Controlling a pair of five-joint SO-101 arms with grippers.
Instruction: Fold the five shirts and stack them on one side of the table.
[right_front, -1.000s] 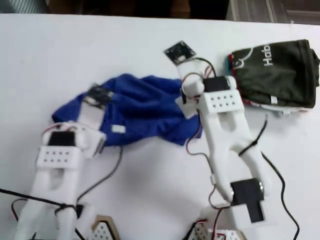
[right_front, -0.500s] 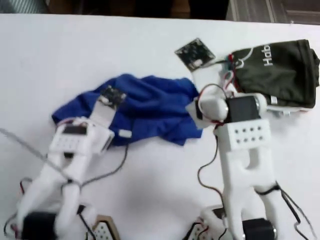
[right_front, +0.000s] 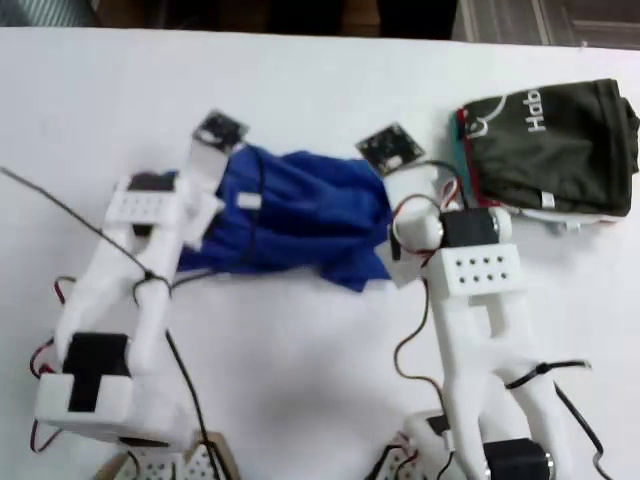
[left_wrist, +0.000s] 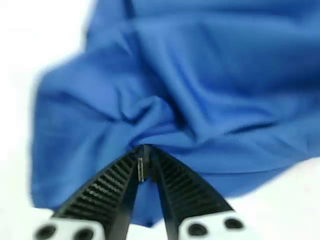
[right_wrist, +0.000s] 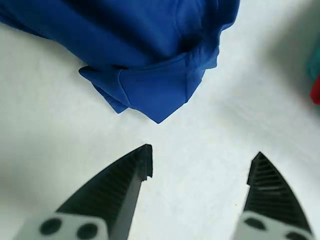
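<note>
While the left gripper (left_wrist: 142, 162) has jaws clenched on the blue shirt (right_front: 300, 210) mid-desk, at its end toward the desk's left edge, the right gripper (right_wrist: 200, 165), jaws released, sits just short of the opposite corner.

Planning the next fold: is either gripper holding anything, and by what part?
Left gripper pinches a bunched fold of the blue shirt; right gripper is open, holding nothing.

The left gripper (left_wrist: 144, 164) pinches the blue shirt (left_wrist: 200, 75) tight; the right gripper (right_wrist: 200, 162) hangs low, fingers (right_wrist: 125, 185) spread wide.
</note>
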